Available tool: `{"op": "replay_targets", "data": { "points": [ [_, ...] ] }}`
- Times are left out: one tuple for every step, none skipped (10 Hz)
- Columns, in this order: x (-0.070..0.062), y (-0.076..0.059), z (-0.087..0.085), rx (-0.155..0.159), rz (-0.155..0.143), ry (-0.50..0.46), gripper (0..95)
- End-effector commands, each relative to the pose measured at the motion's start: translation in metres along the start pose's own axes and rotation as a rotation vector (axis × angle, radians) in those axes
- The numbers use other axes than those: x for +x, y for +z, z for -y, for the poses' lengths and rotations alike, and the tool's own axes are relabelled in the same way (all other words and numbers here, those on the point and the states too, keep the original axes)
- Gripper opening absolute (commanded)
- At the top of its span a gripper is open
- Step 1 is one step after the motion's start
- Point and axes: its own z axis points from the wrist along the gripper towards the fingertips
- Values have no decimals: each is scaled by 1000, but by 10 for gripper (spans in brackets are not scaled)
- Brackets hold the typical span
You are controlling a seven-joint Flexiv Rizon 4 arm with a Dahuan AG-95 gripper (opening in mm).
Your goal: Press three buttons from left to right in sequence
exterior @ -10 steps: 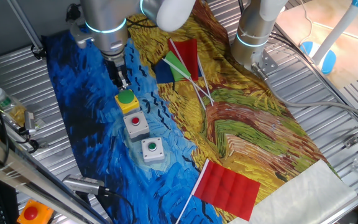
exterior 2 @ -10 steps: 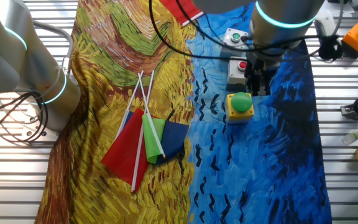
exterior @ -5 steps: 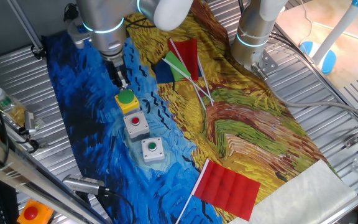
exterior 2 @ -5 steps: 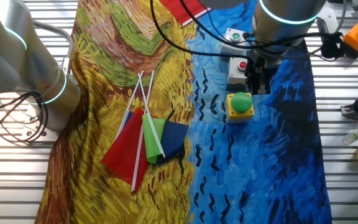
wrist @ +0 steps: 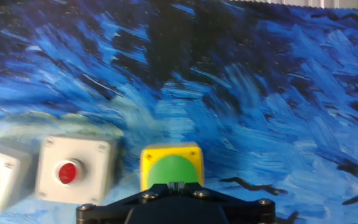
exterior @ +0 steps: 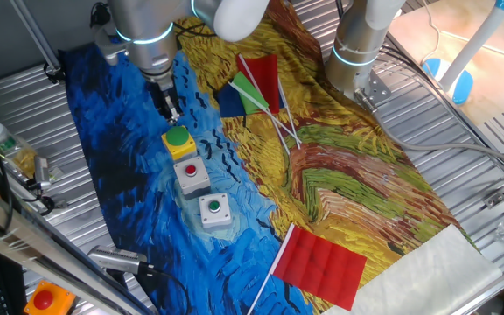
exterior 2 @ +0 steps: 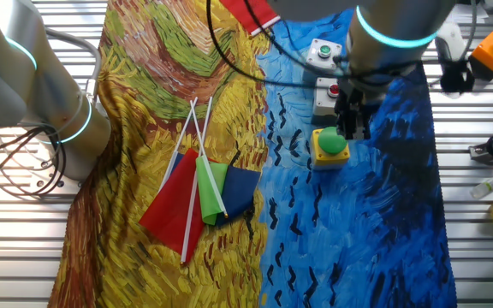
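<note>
Gripper (exterior: 171, 112) hangs well above the cloth, fingers pointing down, tips over the far edge of the yellow box (exterior: 179, 143). The tips are pressed together; in the hand view the dark gripper body shows at the bottom edge. In the other fixed view the gripper (exterior 2: 350, 130) sits right beside the green dome, contact unclear.

Yellow box with big green dome (wrist: 171, 169): at the bottom centre in the hand view, just beyond the gripper body. Grey box with red button (exterior: 191, 174) sits next in line, close beside the yellow one, a small gap between them. Grey box with small green button (exterior: 214, 210) follows, last in the row. All three stand upright on the blue part of the painted cloth (exterior: 121, 131).

Further out: a bundle of small flags (exterior: 256, 87) on the yellow part of the cloth, a single red flag (exterior: 320, 265) at the near end. Orange box with red button (exterior: 44, 300) off the cloth on the metal table (exterior: 462, 175).
</note>
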Motion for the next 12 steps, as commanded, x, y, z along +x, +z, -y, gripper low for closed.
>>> {"op": "replay_targets", "data": {
  "points": [
    [-1,1,-1,0,-2,-13,0],
    [-1,1,-2,0,-3,-12,0],
    [-6,-2,-14,5,-11,10,0],
    [-10,0,-23,13,-16,30,0],
    [-13,3,-30,14,-12,41,0],
    [-15,6,-35,17,-16,49,0],
    [-15,6,-36,17,-19,44,0],
    [-15,6,-36,17,-20,39,0],
    [-16,7,-37,17,-22,40,0],
    [-15,7,-37,17,-24,39,0],
    [-15,7,-38,13,-22,48,0],
    [-15,5,-43,14,-23,58,0]
  ]
}}
